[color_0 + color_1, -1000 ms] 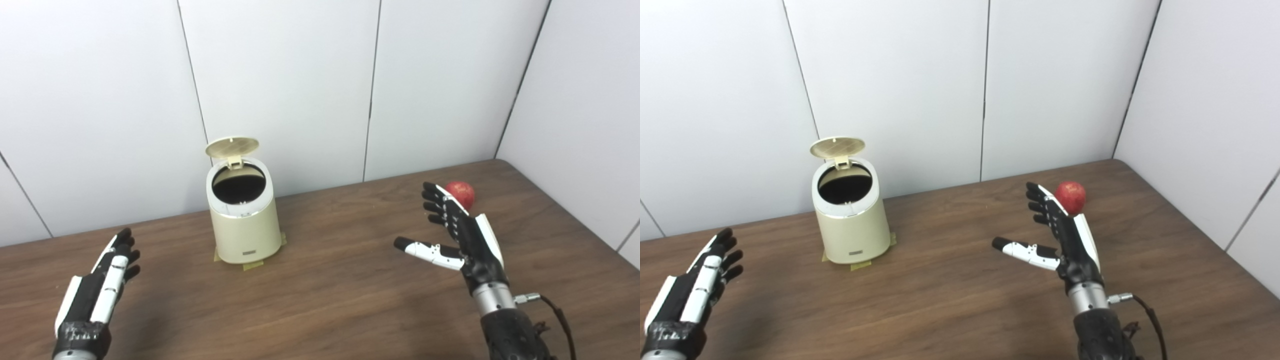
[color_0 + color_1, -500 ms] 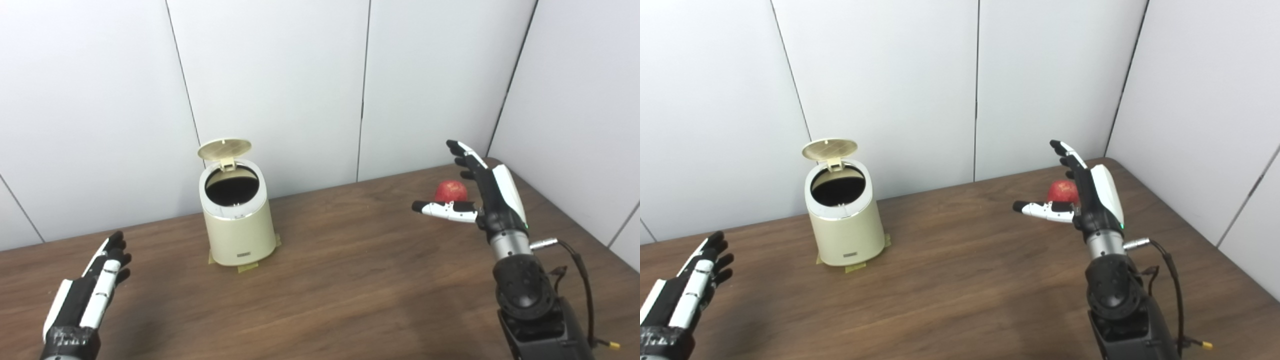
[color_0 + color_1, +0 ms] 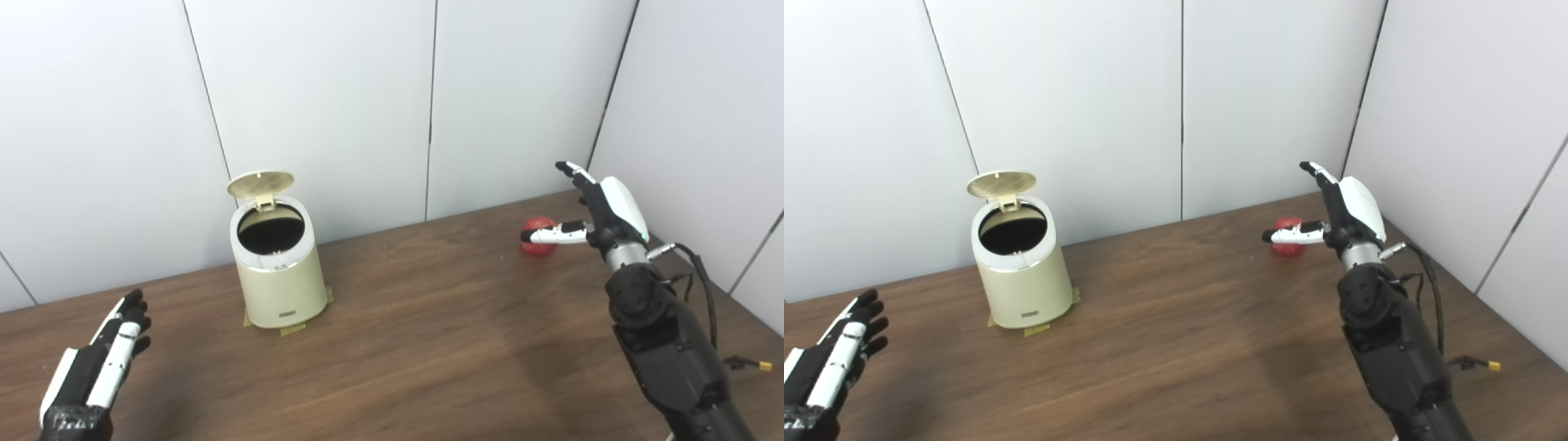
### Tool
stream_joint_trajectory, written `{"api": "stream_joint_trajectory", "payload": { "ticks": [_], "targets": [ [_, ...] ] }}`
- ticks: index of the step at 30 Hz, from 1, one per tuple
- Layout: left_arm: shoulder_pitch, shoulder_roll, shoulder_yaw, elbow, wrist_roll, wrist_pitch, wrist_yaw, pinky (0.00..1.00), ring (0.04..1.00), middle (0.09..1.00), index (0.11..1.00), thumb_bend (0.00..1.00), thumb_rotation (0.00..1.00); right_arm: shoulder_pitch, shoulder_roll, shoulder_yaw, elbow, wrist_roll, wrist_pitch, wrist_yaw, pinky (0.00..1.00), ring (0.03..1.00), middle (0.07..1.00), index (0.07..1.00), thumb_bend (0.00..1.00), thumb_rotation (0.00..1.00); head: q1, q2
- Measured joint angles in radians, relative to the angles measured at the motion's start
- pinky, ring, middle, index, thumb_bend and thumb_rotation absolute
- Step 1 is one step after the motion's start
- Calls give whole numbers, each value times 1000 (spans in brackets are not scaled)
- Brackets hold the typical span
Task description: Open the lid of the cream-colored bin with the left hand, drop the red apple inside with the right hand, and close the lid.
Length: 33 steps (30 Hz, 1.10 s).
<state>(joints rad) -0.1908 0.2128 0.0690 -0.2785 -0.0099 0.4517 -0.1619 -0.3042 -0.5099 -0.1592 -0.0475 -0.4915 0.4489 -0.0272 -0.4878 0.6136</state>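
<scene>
The surface [image 3: 398, 343] carries the bin [image 3: 278, 272], lid [image 3: 260, 182] up. The right hand [image 3: 603, 205], fingers spread, empty, hovers by the apple [image 3: 538, 246] — thumb crossing it. The left hand [image 3: 98, 367] lies open, far left.

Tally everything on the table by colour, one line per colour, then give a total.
Cream: 1, the bin with its lid standing open
Red: 1, the apple on the table
Total: 2
</scene>
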Motion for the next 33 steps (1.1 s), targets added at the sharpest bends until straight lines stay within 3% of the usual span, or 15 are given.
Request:
{"api": "stream_joint_trajectory", "payload": {
  "ticks": [10, 14, 21, 33],
  "targets": [
    [4, 8, 16, 0, -37, -1, -4, 937, 955, 976, 977, 432, 777, -83, -76, 69, 175, -34, 18, 39, 710, 866, 913, 908, 901, 184, -5, 3],
    [6, 10, 11, -1, -35, -1, -4, 903, 938, 961, 966, 407, 792, -113, -109, 118, 248, -64, 18, 54, 793, 941, 931, 913, 909, 208, -2, 6],
    [11, 24, 4, -35, -26, 1, 0, 887, 926, 950, 955, 380, 781, -167, -125, 191, 370, -108, 18, 66, 664, 869, 905, 861, 948, 189, 3, 11],
    [12, 35, 6, -47, -32, 18, 2, 881, 920, 942, 940, 350, 728, -211, -125, 270, 474, -132, 17, 102, 726, 878, 900, 859, 910, 180, 0, 17]
  ]
}}
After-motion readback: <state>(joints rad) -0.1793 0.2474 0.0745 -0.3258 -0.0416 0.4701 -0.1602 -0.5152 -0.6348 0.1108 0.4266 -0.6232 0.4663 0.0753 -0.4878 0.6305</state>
